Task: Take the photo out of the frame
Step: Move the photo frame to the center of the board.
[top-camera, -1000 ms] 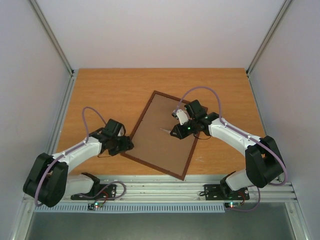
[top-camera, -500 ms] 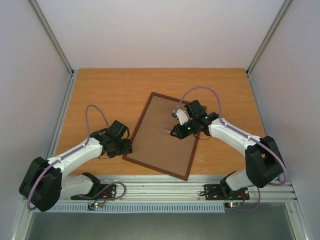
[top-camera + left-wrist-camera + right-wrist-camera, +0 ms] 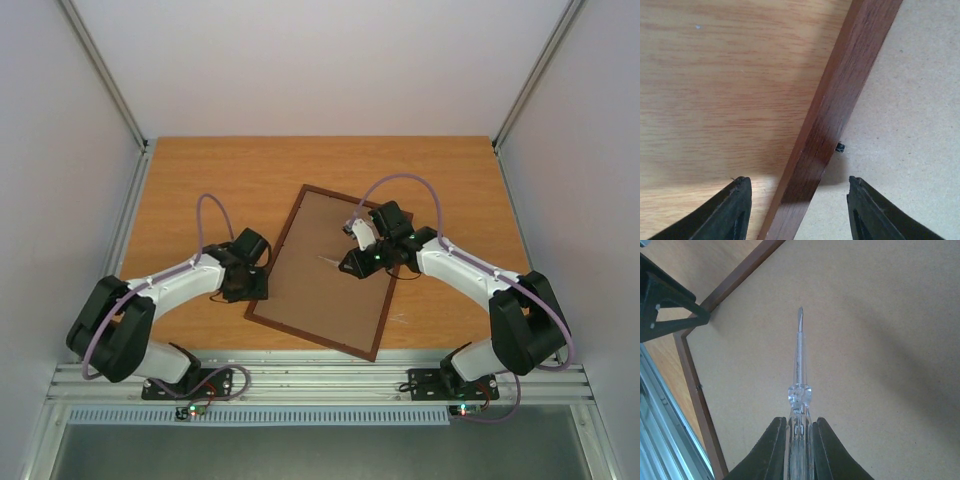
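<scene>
With the frame [image 3: 325, 270] lying back-up on the desk [image 3: 200, 180], the left end effector [image 3: 796, 192] spread astride its rail [image 3: 840, 100] and the right end effector [image 3: 799, 432] clenched on a clear screwdriver [image 3: 799, 355], prying may skid the unclamped frame.
</scene>
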`<control>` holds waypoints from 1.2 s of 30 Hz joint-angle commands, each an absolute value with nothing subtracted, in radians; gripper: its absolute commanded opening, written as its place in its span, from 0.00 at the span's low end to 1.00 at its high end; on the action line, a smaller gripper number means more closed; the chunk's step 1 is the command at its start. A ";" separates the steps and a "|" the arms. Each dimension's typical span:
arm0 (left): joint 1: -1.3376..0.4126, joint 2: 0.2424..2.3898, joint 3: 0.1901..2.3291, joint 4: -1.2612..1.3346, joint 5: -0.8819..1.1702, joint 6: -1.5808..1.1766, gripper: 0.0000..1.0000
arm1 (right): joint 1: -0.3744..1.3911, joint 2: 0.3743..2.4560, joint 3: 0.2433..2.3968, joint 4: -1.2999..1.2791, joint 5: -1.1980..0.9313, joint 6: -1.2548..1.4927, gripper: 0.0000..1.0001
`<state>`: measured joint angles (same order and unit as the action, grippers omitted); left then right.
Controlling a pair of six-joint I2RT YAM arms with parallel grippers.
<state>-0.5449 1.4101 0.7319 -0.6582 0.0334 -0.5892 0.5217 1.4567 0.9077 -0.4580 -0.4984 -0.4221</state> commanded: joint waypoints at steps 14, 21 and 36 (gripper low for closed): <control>-0.629 1.400 0.692 -0.600 0.118 -0.609 0.25 | 0.611 1.511 0.898 -0.342 -0.540 -0.409 0.01; -0.675 1.361 0.646 -0.532 0.204 -0.657 0.25 | 0.697 1.542 0.879 -0.281 -0.540 -0.429 0.01; -0.629 1.309 0.597 -0.491 0.185 -0.662 0.30 | 0.802 1.625 0.845 -0.181 -0.553 -0.463 0.01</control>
